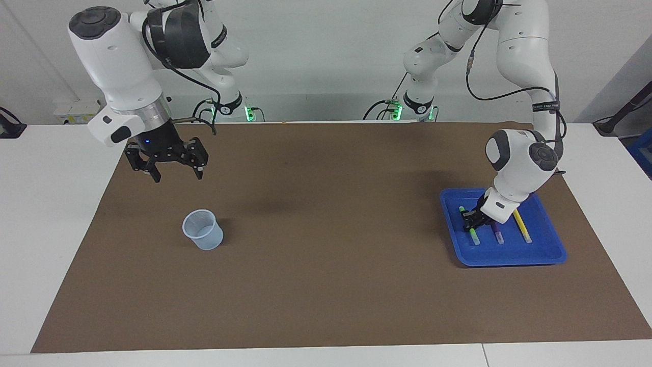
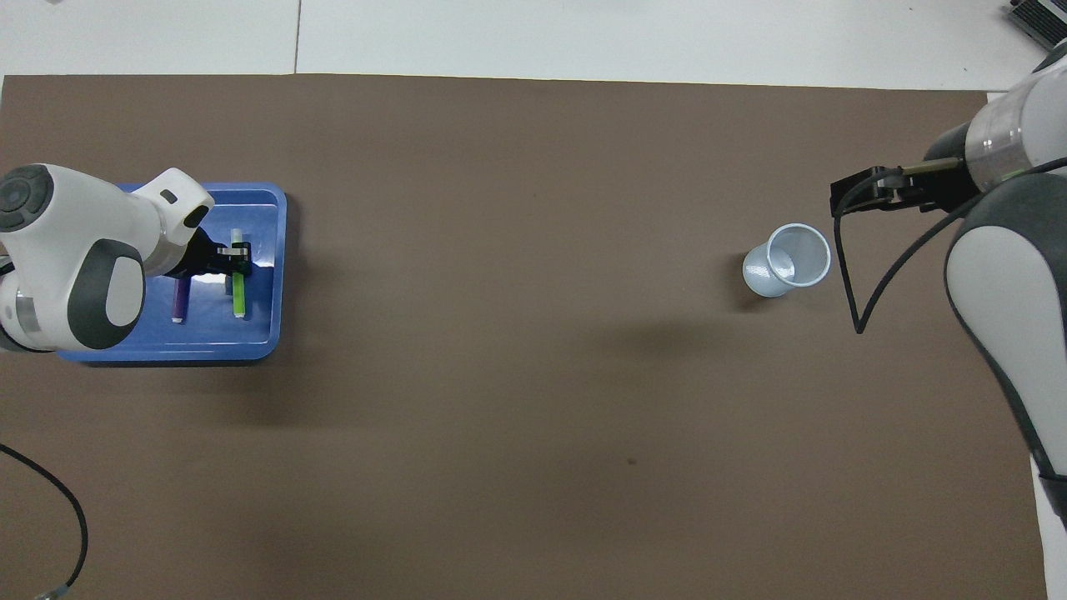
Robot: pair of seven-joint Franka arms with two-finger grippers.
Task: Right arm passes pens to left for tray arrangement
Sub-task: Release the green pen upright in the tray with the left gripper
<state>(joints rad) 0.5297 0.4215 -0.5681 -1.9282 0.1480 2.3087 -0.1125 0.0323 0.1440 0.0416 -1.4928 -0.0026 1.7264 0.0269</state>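
- over the blue tray (image 1: 540, 255), at the left arm's end of the table (image 1: 326, 306), the left end effector (image 1: 471, 221) is down low and pinching the green pen (image 1: 474, 236), which lies in the tray beside the purple pen (image 1: 497, 234), with the yellow pen (image 1: 522, 226) on the purple pen's other flank.
- the step in hand looks like setting the green pen down; all three pens already lie in the tray in a row.
- to do it well, let the pen rest flat on the tray floor before parting the fingers, keeping it parallel to the purple pen and apart from it.
- lift straight up afterwards, so the fingertips do not drag or roll the pen.
- the right end effector (image 1: 174, 172), fingers spread and empty, moves through the air near the clear cup (image 1: 202, 230), at the right arm's end.
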